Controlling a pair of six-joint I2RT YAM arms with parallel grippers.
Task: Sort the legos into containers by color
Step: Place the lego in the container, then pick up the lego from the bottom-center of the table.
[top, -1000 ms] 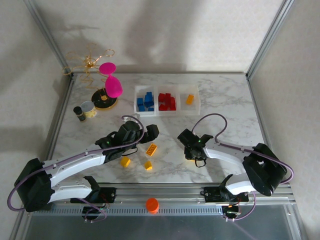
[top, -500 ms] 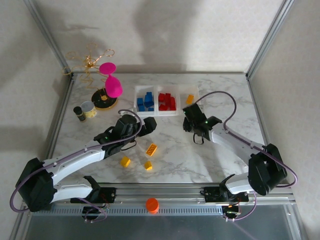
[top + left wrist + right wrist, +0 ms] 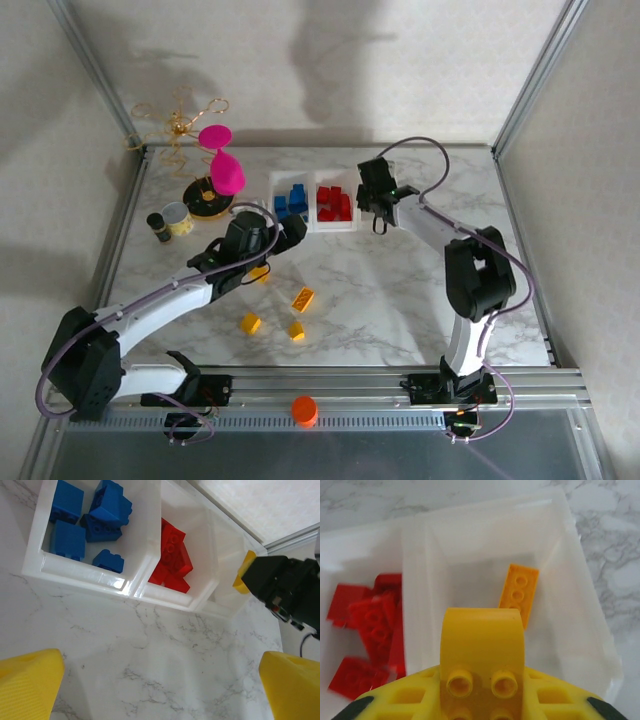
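1. Clearly the step in hand is a drop-off. The containers (image 3: 313, 227) stand at the far side of the table, with blue bricks (image 3: 85, 520) in the left bin, red bricks (image 3: 172, 560) in the middle one, and the right bin (image 3: 580, 580) taking yellow.
2. The right gripper (image 3: 378, 195) hangs over that right bin, jaws nearly closed on a yellow brick (image 3: 482, 645). The next move calls for opening them squarely above it, clear of the red side.
3. The left gripper (image 3: 285, 235) sits just near of the blue bin, jaws wide apart and empty.
4. Loose yellow bricks (image 3: 302, 299) lie mid-table, likely next. A further one sits under the left arm, only partly hidden.
5. The right wrist view shows a flat yellow plate (image 3: 519, 596) lying in the bin, which the top view hides under the gripper.
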